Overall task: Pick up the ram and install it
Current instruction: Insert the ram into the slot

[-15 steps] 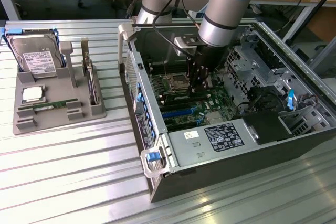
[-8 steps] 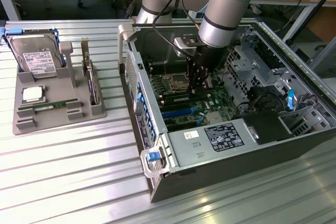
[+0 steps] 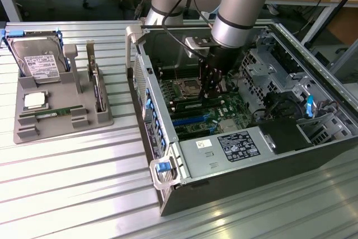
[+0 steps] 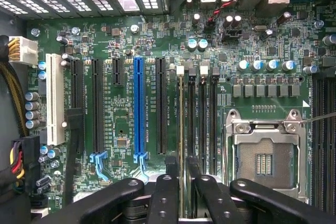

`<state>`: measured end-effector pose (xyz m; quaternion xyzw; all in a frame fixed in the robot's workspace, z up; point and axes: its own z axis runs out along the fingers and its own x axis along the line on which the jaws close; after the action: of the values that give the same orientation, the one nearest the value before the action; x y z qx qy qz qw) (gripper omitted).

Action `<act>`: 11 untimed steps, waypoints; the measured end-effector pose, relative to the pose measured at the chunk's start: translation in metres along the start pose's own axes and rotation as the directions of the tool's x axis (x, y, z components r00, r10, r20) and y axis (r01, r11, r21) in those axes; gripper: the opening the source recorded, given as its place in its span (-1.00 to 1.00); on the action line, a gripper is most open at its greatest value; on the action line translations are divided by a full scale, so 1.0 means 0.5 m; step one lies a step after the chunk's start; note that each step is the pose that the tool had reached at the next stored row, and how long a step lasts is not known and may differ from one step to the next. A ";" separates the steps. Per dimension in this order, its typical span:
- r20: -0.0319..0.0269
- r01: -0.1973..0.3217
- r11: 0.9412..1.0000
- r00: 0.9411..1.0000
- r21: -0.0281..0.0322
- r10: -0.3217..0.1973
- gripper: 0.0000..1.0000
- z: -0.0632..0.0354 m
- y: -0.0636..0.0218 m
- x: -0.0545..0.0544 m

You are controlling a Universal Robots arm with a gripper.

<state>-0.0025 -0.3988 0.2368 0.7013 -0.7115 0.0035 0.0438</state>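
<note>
The gripper [image 4: 181,167] hangs over the motherboard [image 4: 126,98], its fingers [image 4: 167,182] slightly parted astride the ram [image 4: 181,119]. The ram sits on edge in the memory slot next to the expansion slots [image 4: 160,108]. Seating wants even, straight-down pressure (both end latches should close). Board print and the power supply label [image 3: 238,145] are unreadable.

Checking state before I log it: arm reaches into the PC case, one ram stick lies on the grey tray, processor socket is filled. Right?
No: the processor socket is empty, as the wrist view shows. The arm does reach into the PC case, and one ram stick lies on the grey tray.
</note>
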 end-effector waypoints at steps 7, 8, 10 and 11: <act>0.006 0.000 1.000 1.000 0.000 0.000 -0.58 -0.003 0.004 0.000; 0.009 0.000 1.000 1.000 0.000 0.000 -0.58 -0.003 0.006 0.000; 0.013 0.001 1.000 1.000 0.000 -0.001 -0.58 -0.003 0.007 0.000; 0.014 0.001 1.000 1.000 0.000 -0.001 -0.58 -0.003 0.007 0.000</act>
<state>-0.0061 -0.3987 0.2384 0.7015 -0.7116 -0.0014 0.0389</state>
